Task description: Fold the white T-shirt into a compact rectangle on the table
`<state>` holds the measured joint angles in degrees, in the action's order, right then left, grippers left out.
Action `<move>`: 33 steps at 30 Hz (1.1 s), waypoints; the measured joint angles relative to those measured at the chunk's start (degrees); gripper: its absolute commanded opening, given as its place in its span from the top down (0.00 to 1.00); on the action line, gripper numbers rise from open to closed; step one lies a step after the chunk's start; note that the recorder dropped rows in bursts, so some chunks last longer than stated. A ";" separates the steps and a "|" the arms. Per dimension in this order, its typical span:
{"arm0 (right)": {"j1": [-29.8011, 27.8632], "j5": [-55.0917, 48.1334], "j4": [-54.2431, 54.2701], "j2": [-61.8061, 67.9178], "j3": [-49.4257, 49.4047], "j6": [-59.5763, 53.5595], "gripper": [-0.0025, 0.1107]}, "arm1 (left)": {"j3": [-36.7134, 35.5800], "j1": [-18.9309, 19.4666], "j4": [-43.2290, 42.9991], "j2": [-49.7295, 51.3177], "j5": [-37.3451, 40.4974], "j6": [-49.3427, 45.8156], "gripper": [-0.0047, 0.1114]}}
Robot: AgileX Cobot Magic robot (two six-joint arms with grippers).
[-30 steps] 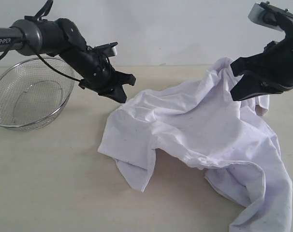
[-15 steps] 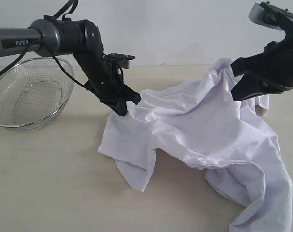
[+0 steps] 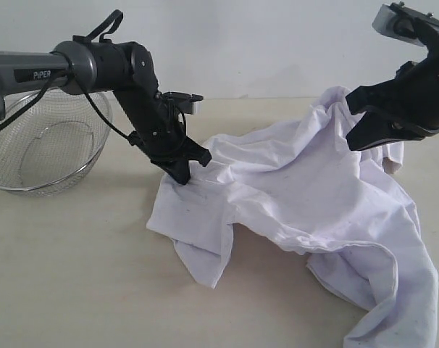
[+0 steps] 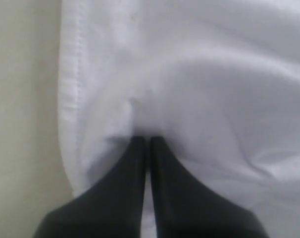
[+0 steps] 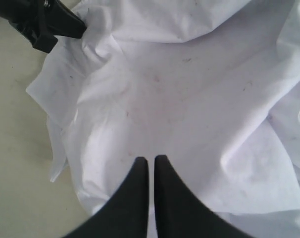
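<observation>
The white T-shirt [image 3: 292,188] lies crumpled on the table [image 3: 74,275], plain side up, and no lettering shows. Its far right part is drawn up into a peak beside my right gripper [image 3: 351,129], which is shut on nothing and hangs above the shirt. In the right wrist view the shut tips [image 5: 151,158] hover well above the spread shirt [image 5: 189,89]. My left gripper [image 3: 185,174] is shut, its tips pressing down on the shirt's left edge. The left wrist view shows those tips [image 4: 147,139] denting the fabric [image 4: 199,74] just inside a stitched hem.
A silver wire-mesh bowl [image 3: 46,145] stands at the far left, under the left arm. The shirt's lower right corner runs off the front of the exterior view. Bare table lies in front of and left of the shirt.
My left arm has come down from just above the shirt's left edge onto it, gripper shut throughout. The right arm and the cloth below it have not moved.
</observation>
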<state>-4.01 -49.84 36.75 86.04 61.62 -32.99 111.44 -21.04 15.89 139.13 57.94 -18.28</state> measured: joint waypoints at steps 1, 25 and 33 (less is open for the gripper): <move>0.00 0.00 0.00 0.00 0.00 0.00 0.98 | 0.00 0.00 0.00 0.08 0.00 0.00 0.92; 0.00 -4.10 0.10 0.00 0.00 0.00 0.98 | 18.27 0.09 -19.01 9.08 0.65 5.58 0.92; 0.00 -4.55 0.10 0.00 0.00 0.00 0.98 | 21.00 1.27 -16.80 8.55 1.54 6.88 0.92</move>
<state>-4.01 -54.39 36.85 86.04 61.62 -32.99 132.44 -19.77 -0.91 147.68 59.48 -11.40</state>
